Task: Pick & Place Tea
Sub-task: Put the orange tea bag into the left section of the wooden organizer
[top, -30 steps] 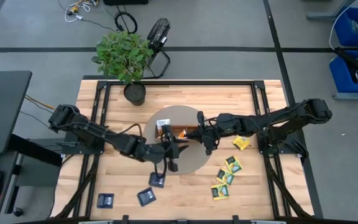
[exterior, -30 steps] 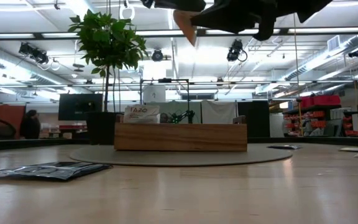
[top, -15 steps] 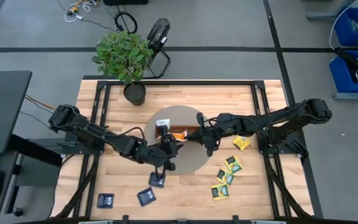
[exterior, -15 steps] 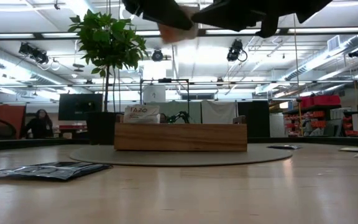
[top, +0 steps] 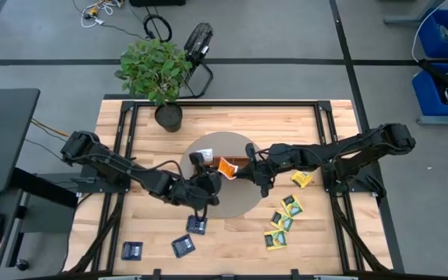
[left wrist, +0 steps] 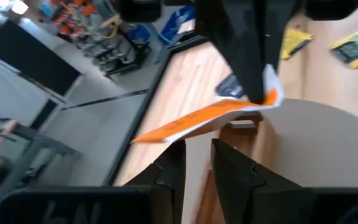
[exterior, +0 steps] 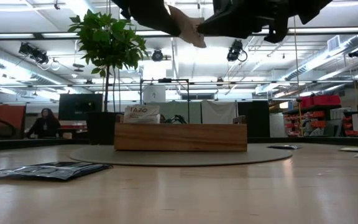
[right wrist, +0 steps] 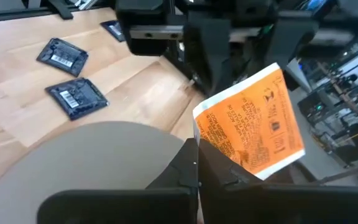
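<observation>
Over the worktop's (top: 232, 124) middle, the right hand (top: 235, 171) is clamped on an orange packet (top: 225, 167) — held aloft. The left hand (top: 208, 185) — fingers parted — hangs just beside it.

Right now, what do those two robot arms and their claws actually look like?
Both arms are dark, almost black, slim and jointed in several segments. The left claw and right claw each end in two flat, dark, blocky fingers. Loose cables are visible on them.
</observation>
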Controlling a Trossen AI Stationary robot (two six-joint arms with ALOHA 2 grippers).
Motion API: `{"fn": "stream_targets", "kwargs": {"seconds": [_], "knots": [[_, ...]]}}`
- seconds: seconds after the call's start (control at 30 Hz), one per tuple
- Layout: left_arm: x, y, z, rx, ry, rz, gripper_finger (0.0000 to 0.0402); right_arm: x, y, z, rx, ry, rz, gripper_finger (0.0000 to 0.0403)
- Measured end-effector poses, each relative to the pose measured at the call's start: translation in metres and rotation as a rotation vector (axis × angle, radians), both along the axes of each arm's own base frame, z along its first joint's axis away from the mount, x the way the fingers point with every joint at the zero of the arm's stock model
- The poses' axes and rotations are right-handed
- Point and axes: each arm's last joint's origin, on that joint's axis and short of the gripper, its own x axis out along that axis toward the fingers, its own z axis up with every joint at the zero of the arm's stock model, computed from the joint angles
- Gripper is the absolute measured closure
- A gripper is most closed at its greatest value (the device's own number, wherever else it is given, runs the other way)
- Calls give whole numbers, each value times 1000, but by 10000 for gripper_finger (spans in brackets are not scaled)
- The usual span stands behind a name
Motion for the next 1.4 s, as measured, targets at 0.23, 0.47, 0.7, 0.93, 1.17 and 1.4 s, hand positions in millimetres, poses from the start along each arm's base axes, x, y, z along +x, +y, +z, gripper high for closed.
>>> {"fn": "stream_targets", "kwargs": {"seconds": [0.23,0.47,0.7,0.93,1.17,1.4], "knots": [[-8,-6,-3,94,49,43,319,-2,-1,-4,16,54,-25,403],[-24,-38,-5,154,103,-62,319,-4,-6,-11,45,131,-89,403],[-21,-49,2,114,34,-146,290,-4,-13,-11,110,146,-103,403],[-1,-16,1,-78,-6,-138,191,-4,-11,-11,134,145,-100,403],[9,3,1,-208,-24,-189,140,-4,-11,-10,134,141,-100,403],[15,13,3,-249,-47,-215,156,-3,-12,-10,135,133,-100,403]]}}
